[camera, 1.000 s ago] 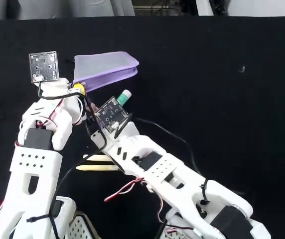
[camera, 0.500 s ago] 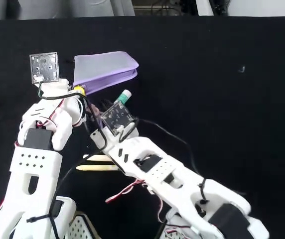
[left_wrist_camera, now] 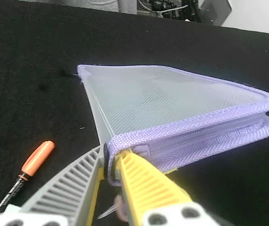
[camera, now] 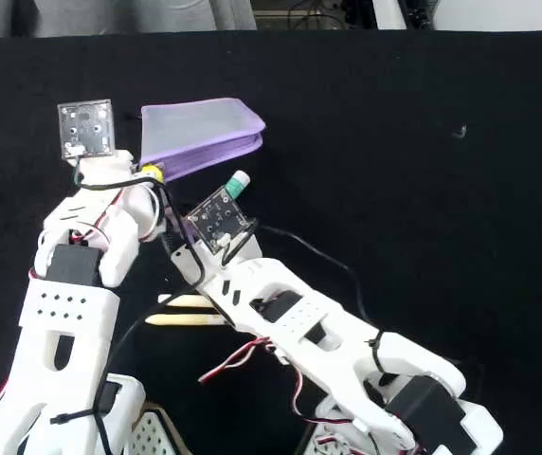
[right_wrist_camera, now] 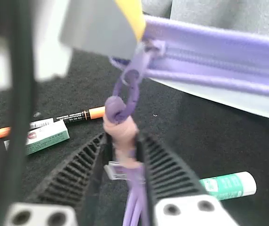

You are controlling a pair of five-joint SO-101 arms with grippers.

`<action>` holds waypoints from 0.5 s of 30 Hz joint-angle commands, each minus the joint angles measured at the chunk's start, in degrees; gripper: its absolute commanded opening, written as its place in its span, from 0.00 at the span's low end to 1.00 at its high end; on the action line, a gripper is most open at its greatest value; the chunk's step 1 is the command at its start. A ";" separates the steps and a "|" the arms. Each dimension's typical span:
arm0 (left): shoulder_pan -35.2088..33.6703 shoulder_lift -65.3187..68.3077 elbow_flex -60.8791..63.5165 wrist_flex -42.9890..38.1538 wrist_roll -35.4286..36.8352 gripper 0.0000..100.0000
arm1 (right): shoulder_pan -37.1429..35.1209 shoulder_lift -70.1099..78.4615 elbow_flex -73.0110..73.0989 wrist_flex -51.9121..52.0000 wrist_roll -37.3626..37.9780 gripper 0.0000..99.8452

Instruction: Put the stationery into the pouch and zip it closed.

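Left and right wrist views: the pouch [left_wrist_camera: 172, 99] is clamped at its corner by the left hand [left_wrist_camera: 110, 159], its zipper pull [right_wrist_camera: 121, 115] by the right hand [right_wrist_camera: 122, 143].

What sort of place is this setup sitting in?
Probably a robotics lab bench: a table draped in black cloth, white left arm and right arm mounted side by side, cables and equipment behind the far edge.
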 commanded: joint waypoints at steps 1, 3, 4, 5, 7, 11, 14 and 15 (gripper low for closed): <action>1.63 -1.58 -3.65 0.00 0.53 0.03 | 2.11 0.13 -4.09 -1.23 0.09 0.02; 1.98 -1.58 -3.65 0.00 0.53 0.03 | 2.46 0.04 -4.09 -1.23 0.09 0.01; 1.98 -1.58 -3.65 0.00 0.53 0.03 | 2.55 0.04 -4.09 -1.23 0.09 0.01; 1.98 -1.58 -3.65 0.00 0.53 0.03 | 2.55 0.04 -4.09 -1.23 0.18 0.01; 1.98 -1.58 -3.74 0.00 0.62 0.03 | 2.55 -0.04 -4.09 -1.23 0.18 0.01; 1.80 -1.58 -3.91 -0.35 0.70 0.03 | 2.29 -0.04 -3.74 -1.32 -0.26 0.04; 1.63 -1.58 -5.32 0.09 0.70 0.03 | 2.29 -0.13 -2.95 -1.76 -0.26 0.13; 1.63 -1.58 -5.76 0.18 0.70 0.03 | 2.29 -0.22 -2.95 -1.76 -0.26 0.16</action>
